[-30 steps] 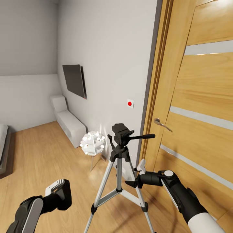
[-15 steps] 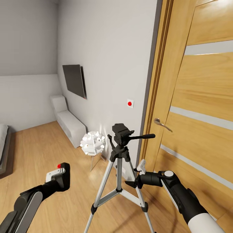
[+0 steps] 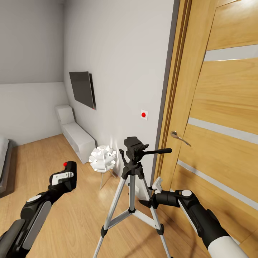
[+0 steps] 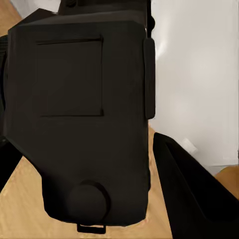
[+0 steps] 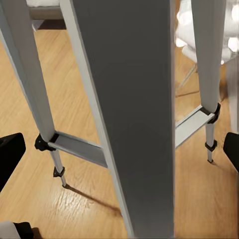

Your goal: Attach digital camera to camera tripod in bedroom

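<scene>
Now the left gripper (image 3: 68, 175) clamps the small black digital camera (image 3: 69, 171) with its red dot, raised left of the silver-legged camera tripod (image 3: 132, 179) — well apart from its black head. Beside one leg, the right gripper (image 3: 154, 191) has spread fingers — near the wooden door (image 3: 222, 107).

Black digital camera (image 3: 66, 174) aloft, left of upright silver-legged camera tripod (image 3: 132, 186).

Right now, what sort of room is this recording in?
Probably a bedroom or small living space: a wooden door, a wall-mounted dark screen, a bed edge at far left, light wood floor.
</scene>
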Motion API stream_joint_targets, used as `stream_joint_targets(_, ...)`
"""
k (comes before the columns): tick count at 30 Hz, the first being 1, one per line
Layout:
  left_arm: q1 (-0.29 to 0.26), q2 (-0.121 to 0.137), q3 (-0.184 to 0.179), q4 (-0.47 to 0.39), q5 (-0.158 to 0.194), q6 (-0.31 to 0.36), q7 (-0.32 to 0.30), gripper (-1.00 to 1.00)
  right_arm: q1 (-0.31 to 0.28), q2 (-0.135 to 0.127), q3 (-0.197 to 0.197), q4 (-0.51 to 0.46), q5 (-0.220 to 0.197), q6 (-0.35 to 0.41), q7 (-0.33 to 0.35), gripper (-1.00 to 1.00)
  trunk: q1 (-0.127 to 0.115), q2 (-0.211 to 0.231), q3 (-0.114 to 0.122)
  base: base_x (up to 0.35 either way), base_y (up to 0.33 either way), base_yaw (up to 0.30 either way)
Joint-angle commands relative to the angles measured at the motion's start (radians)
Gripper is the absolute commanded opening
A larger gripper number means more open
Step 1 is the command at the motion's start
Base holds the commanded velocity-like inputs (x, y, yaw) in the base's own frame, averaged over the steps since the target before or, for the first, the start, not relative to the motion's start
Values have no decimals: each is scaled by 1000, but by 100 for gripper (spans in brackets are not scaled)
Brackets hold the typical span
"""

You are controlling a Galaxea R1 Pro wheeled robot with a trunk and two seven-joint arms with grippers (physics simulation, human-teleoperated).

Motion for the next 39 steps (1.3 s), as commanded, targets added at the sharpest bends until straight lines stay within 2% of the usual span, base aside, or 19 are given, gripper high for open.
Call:
stream_joint_targets(1, -13, 1, -7, -1, -13, 6, 4, -100, -1, 0, 1, -1, 5, 5, 0, 100, 1, -2, -2, 0, 0, 0)
stream_joint_targets(2, -42, 3, -27, -1, -64, 10, -4, -100, -1, 0, 2, 1, 4, 5, -4, 100, 1, -2, -2, 0, 0, 0)
stream_joint_targets(5, -98, 9, -69, -2, -150, 39, -34, -100, -1, 0, 2, 3, 2, 5, -8, 100, 1, -2, -2, 0, 0, 0)
stream_joint_targets(8, -160, 26, -115, -11, -241, 95, -104, -100, -1, 0, 2, 4, 1, 5, -10, 100, 1, -2, -2, 0, 0, 0)
stream_joint_targets(9, -197, 41, -139, -27, -295, 131, -171, -100, -1, 0, 3, 4, 2, 5, -11, 100, 1, -2, -2, 0, 0, 0)
stream_joint_targets(12, -251, 65, -160, -53, -358, 169, -303, -100, -1, 0, 6, 4, 5, 6, -14, 100, 1, -2, -2, 0, 0, 0)
stream_joint_targets(14, -288, 82, -167, -65, -386, 185, -396, -100, -1, 0, 7, 4, 7, 5, -16, 100, 1, -2, -2, 0, 0, 0)
stream_joint_targets(16, -325, 95, -170, -73, -403, 207, -489, -100, -1, 0, 8, 4, 8, 6, -18, 100, 1, -2, -2, 0, 0, 0)
stream_joint_targets(17, -361, 104, -171, -79, -415, 242, -577, -100, -1, 0, 9, 4, 8, 6, -19, 100, 1, -2, -2, 0, 0, 0)
stream_joint_targets(21, -429, 113, -178, -84, -427, 303, -722, -100, -1, 0, 9, 4, 5, 6, -20, 100, 1, -2, -2, 0, 0, 0)
stream_joint_targets(22, -463, 114, -185, -86, -429, 322, -775, -100, -1, 0, 9, 5, 6, 6, -20, 100, 1, -2, -2, 0, 0, 0)
stream_joint_targets(26, -540, 112, -229, -83, -427, 352, -852, -100, -1, 0, 10, 5, 8, 5, -20, 100, 1, -2, -2, 0, 0, 0)
stream_joint_targets(27, -562, 112, -247, -81, -425, 360, -868, -100, -1, 0, 10, 5, 8, 5, -20, 100, 1, -2, -2, 0, 0, 0)
stream_joint_targets(28, -601, 111, -287, -78, -423, 379, -895, -100, -1, 0, 10, 5, 9, 5, -20, 100, 1, -2, -2, 0, 0, 0)
stream_joint_targets(33, -675, 108, -380, -70, -419, 401, -943, -100, -1, 0, 10, 5, 11, 6, -20, 100, 1, -2, -2, 0, 0, 0)
stream_joint_targets(34, -707, 107, -415, -63, -418, 402, -972, -100, -1, 0, 10, 5, 12, 5, -20, 100, 1, -2, -2, 0, 0, 0)
stream_joint_targets(39, -814, 107, -492, -34, -416, 400, -1065, -100, -1, 0, 10, 5, 14, 6, -21, 100, 1, -2, -2, 0, 0, 0)
